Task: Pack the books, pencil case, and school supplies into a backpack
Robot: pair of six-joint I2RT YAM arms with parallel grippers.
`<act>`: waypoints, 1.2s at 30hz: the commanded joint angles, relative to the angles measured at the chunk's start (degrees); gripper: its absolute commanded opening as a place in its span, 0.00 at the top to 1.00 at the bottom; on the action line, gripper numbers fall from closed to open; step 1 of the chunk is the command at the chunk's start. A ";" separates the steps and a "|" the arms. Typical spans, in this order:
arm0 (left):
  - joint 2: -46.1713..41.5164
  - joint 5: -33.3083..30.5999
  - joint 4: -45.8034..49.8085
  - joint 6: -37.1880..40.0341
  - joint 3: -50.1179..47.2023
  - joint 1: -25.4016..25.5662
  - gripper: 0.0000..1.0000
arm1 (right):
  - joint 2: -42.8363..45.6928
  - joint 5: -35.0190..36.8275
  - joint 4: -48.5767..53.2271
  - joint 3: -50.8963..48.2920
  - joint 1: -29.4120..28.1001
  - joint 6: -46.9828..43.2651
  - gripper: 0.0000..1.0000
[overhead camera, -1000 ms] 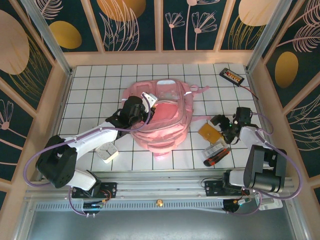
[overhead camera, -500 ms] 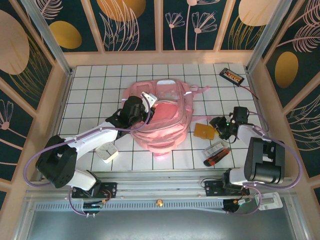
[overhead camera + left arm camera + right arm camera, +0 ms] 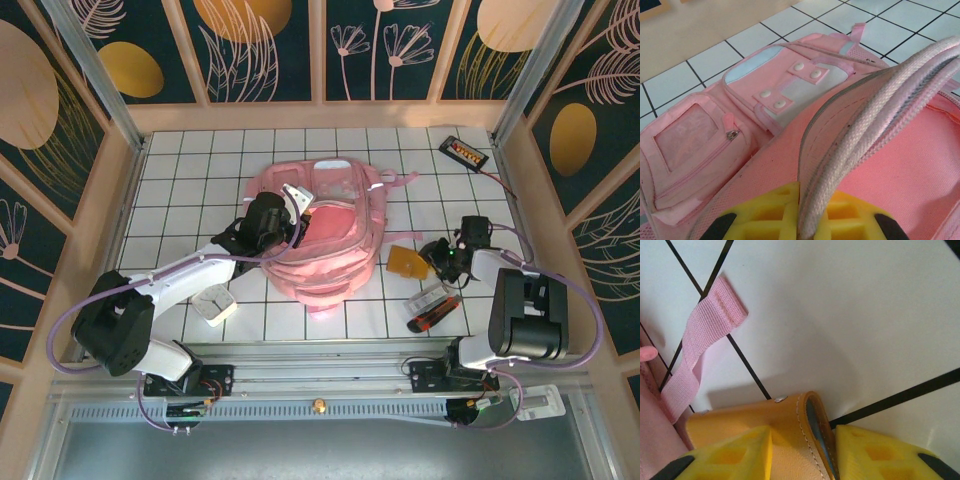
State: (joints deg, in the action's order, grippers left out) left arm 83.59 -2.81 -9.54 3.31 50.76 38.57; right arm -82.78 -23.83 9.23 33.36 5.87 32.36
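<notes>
lies flat at mid-worktop (image 3: 200, 170): the backpack (image 3: 325, 240), front pockets up, mouth open near its middle with salmon lining showing.

grips the backpack at the left side of that mouth with the left jaws, drawn narrow, nearly together. in the left wrist view runs a pale woven rim band (image 3: 910, 75) up from between the two yellow fingers (image 3: 765, 222), pinched there. beyond the band, on the backpack's front: a clear-windowed zip pocket (image 3: 695, 135) and a flap with white snap dots (image 3: 790, 85).

grips the notebook (image 3: 407, 262) with the right jaws, just right of the backpack's near right corner. jaws narrowed onto the notebook's edge: one finger (image 3: 730, 457) flat against the orange-brown cover, the other (image 3: 880, 452) close against the far side, beside the stitched edge. seen from above, notebook near the backpack and tilted; cannot tell whether any of it touches the worktop. just beside it, in the right wrist view, a loose pink strap (image 3: 705, 335) trailing off the backpack across a tile line.

right of the backpack and closer to the arm bases than the notebook: the clear-wrapped pack (image 3: 432, 306) with dark contents, on the worktop, apart from both.

far right of the backpack, at the back corner: a flat black device (image 3: 465, 152) with orange buttons, cable trailing.

left of the backpack's near end, beside the left arm: a small pale thing (image 3: 213, 303); cannot tell what.
</notes>
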 commanded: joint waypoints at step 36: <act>-2.38 4.14 4.44 -11.52 8.07 -0.51 1.00 | 37.53 -13.41 17.53 13.82 -5.07 9.53 1.00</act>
State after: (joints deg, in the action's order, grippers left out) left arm 83.13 -0.21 -2.39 -4.86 55.59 38.52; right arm -46.28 -29.93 27.29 45.76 2.46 36.62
